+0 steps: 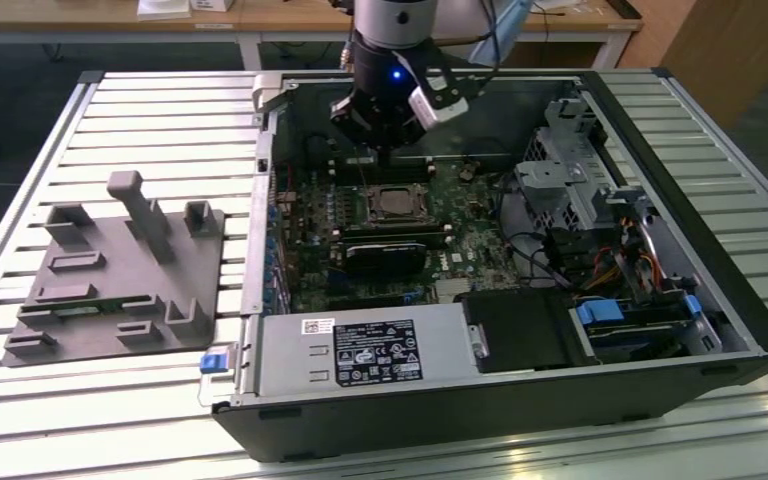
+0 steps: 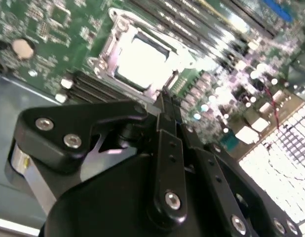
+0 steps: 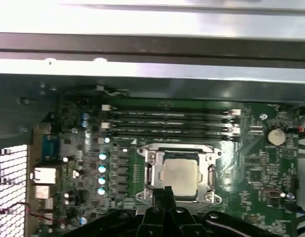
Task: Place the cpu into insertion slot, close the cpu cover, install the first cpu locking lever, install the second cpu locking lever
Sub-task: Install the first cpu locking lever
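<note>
The cpu point(image 3: 179, 173) lies flat in the insertion slot point(image 1: 391, 204) of the green motherboard, its silver-grey top point(image 2: 142, 61) showing through the window of the cpu cover point(image 3: 209, 174). The cover's silver frame point(image 2: 109, 47) lies down flat around the chip. My gripper point(image 3: 162, 193) hangs inside the open computer case point(image 1: 381, 152), just above the socket's edge. Its two black fingers are pressed together with nothing between them, and their tips point(image 2: 165, 99) sit at the rim of the cover frame in both wrist views.
Long black memory slots point(image 3: 172, 123) run beside the socket. A black card point(image 1: 384, 252) lies on the socket's other side. A power supply point(image 1: 357, 352) and drive cage point(image 1: 574, 170) fill the case. A grey fixture plate point(image 1: 117, 270) rests on the table at the exterior view's left.
</note>
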Tool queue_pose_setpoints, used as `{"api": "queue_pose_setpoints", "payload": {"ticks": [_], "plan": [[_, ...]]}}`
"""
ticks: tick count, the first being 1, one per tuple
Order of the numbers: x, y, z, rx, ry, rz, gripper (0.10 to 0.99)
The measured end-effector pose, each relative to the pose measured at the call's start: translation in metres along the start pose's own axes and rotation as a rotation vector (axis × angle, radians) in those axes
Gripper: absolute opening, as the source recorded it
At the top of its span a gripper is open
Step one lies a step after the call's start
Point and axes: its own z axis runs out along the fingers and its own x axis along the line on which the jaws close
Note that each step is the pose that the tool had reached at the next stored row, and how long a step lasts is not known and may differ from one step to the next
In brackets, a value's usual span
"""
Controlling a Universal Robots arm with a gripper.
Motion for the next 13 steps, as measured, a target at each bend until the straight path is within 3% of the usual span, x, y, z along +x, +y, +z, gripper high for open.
{"api": "queue_pose_setpoints", "payload": {"ticks": [6, 13], "plan": [[0.0167, 0.0003, 0.0008, 0.000, -0.0059, 0.000, 0.114], [0.0293, 0.0032, 0.0025, -0.001, -0.0073, 0.000, 0.114]]}}
